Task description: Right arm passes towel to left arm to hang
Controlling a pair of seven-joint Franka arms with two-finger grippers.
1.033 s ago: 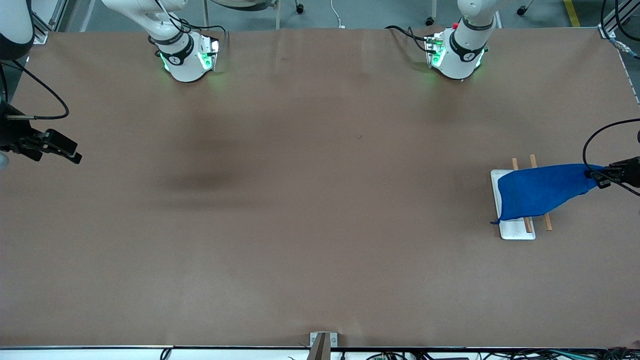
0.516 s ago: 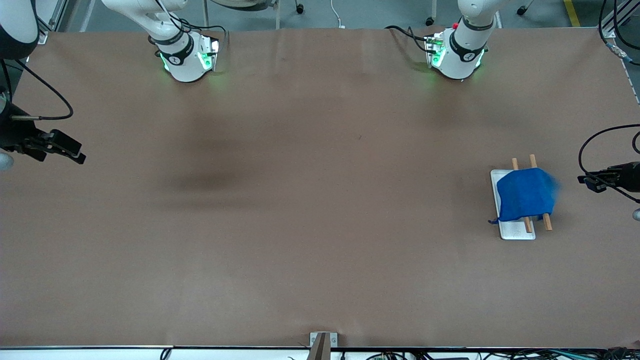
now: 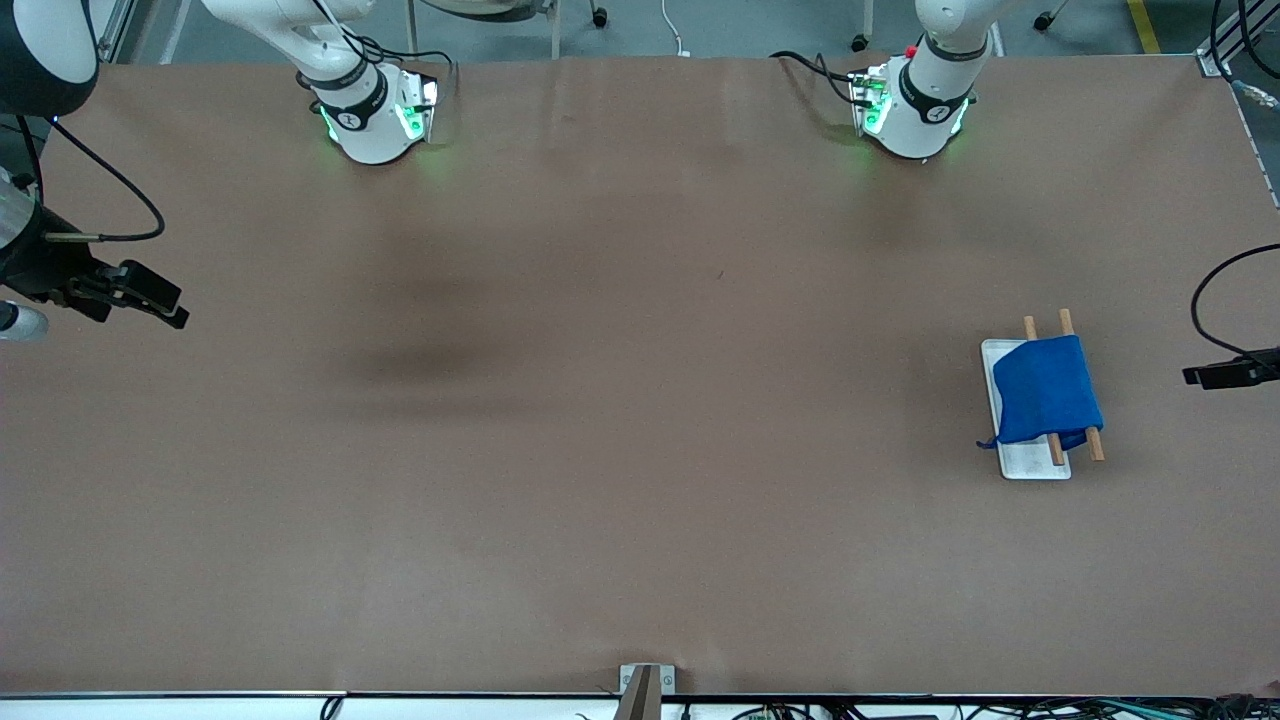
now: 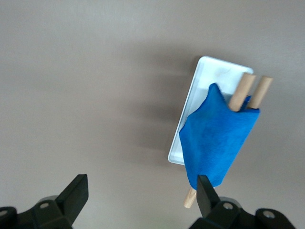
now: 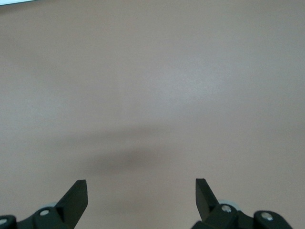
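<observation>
Left gripper [image 4: 140,198] hangs with its fingers spread and empty over the table [image 3: 620,420] at the left arm's end; you see one towel [image 3: 1046,390] draped across two wooden rods [image 3: 1078,385] above one white tray [image 3: 1030,462]. Right gripper [image 5: 140,198], also parted and empty, waits over bare table at the right arm's end.

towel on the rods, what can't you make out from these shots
- Towel loop tag: front view shows only a tiny dark tail at one corner, too small to tell.
- Wooden rods: both views, the towel hides their middles.
- White tray: partly hidden under the towel.
- Left gripper: cut off at the front view's edge.
</observation>
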